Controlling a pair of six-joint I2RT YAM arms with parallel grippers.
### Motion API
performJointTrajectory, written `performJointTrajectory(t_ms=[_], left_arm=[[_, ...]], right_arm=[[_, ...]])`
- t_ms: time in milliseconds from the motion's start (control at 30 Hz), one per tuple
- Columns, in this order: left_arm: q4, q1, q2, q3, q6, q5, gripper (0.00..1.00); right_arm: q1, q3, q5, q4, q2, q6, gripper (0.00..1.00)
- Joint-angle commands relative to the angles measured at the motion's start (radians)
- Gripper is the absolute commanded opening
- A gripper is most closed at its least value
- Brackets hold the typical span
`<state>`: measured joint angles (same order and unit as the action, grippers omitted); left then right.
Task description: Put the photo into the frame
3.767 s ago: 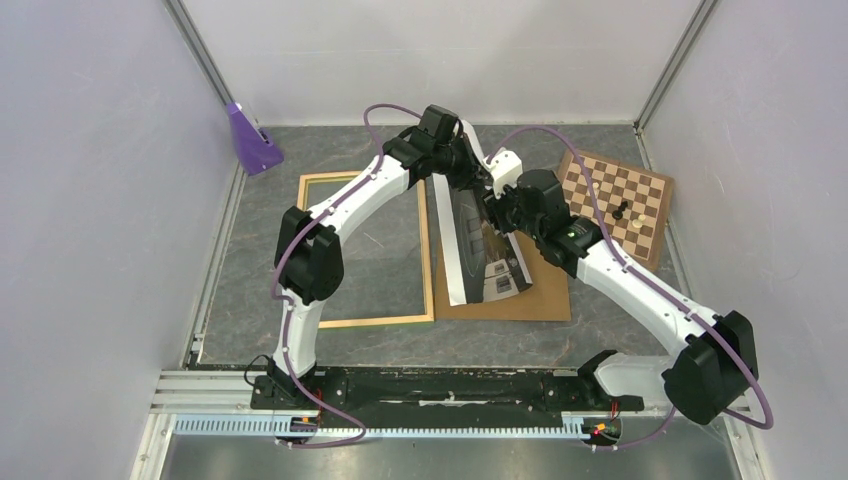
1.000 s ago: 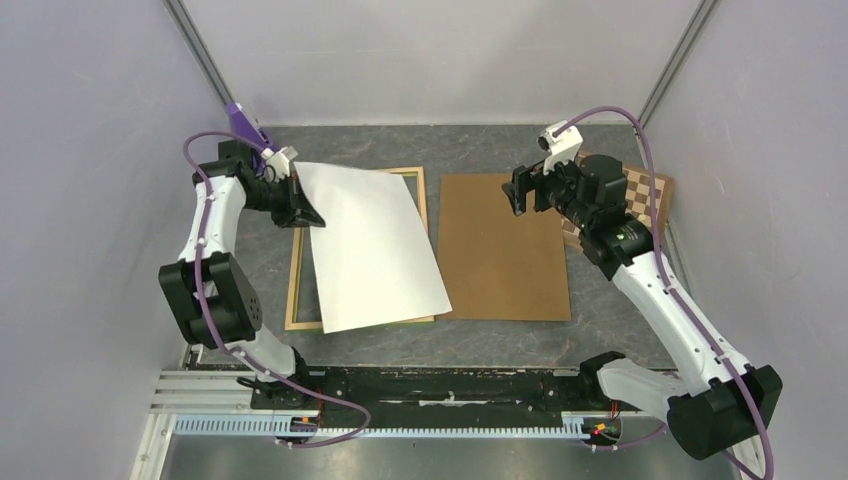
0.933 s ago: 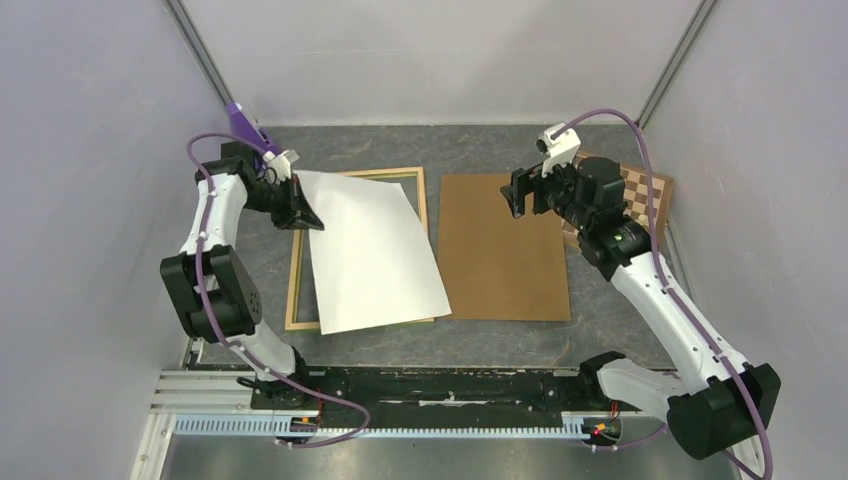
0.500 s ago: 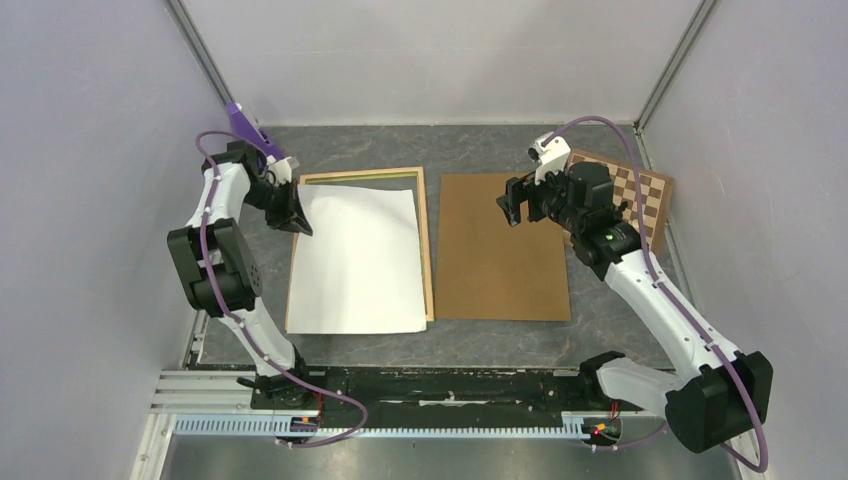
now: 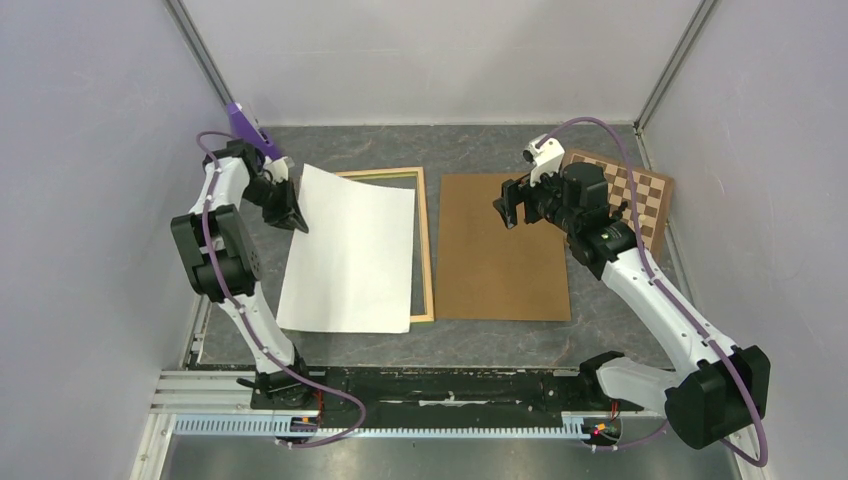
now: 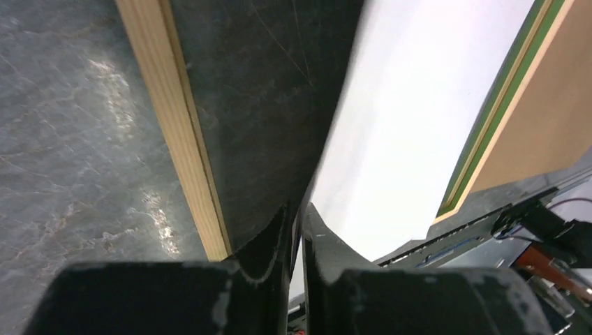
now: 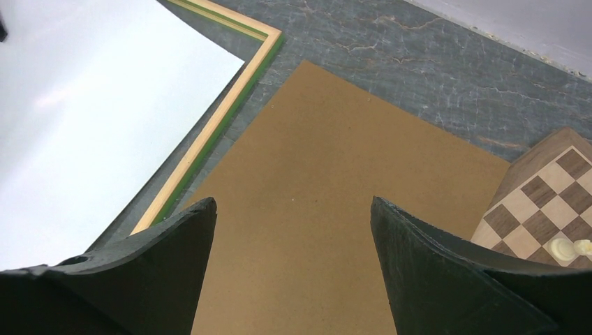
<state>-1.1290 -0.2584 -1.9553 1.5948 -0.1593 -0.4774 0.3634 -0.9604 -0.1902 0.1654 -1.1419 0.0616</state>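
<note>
The photo (image 5: 350, 250) lies white back up and skewed over the left part of the frame (image 5: 426, 250). Its left edge overhangs the frame's left rail. The frame's pale wood right rail and part of its far rail show. My left gripper (image 5: 296, 220) is shut on the photo's far left edge. In the left wrist view the gripper (image 6: 300, 213) pinches the photo (image 6: 419, 125) edge-on, with the frame's left rail (image 6: 178, 132) beside it. My right gripper (image 5: 505, 205) is open and empty above the brown hardboard panel (image 5: 500, 260). It also shows in the right wrist view (image 7: 293, 209).
The hardboard panel (image 7: 335, 167) lies right of the frame (image 7: 216, 118). A chessboard (image 5: 640, 195) with small pieces (image 7: 567, 248) sits at the far right. A purple object (image 5: 250, 128) stands in the far left corner. Walls close in both sides.
The photo went from held upright over the panel to lying white side up on the frame. In the last half second the left gripper pulled it left, off the frame's right rail.
</note>
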Motion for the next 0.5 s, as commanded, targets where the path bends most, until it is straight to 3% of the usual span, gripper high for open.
performJointTrajectory(t_ms=[0,167,300,467], left_arm=[[0.011,-0.035,-0.040,0.070,0.075,-0.033,0.16],[0.024,-0.044,-0.069,0.081,0.103,-0.048,0.13],[0.048,-0.043,-0.084,0.079,0.132,-0.066,0.03],[0.094,-0.044,-0.084,0.064,0.178,-0.081,0.02]], right_arm=[[0.008,-0.001,-0.007,-0.046,0.005,0.012,0.84],[0.011,-0.003,-0.007,-0.046,0.001,0.014,0.84],[0.014,-0.005,-0.007,-0.046,-0.004,0.014,0.84],[0.014,-0.003,-0.003,-0.046,-0.007,0.015,0.84]])
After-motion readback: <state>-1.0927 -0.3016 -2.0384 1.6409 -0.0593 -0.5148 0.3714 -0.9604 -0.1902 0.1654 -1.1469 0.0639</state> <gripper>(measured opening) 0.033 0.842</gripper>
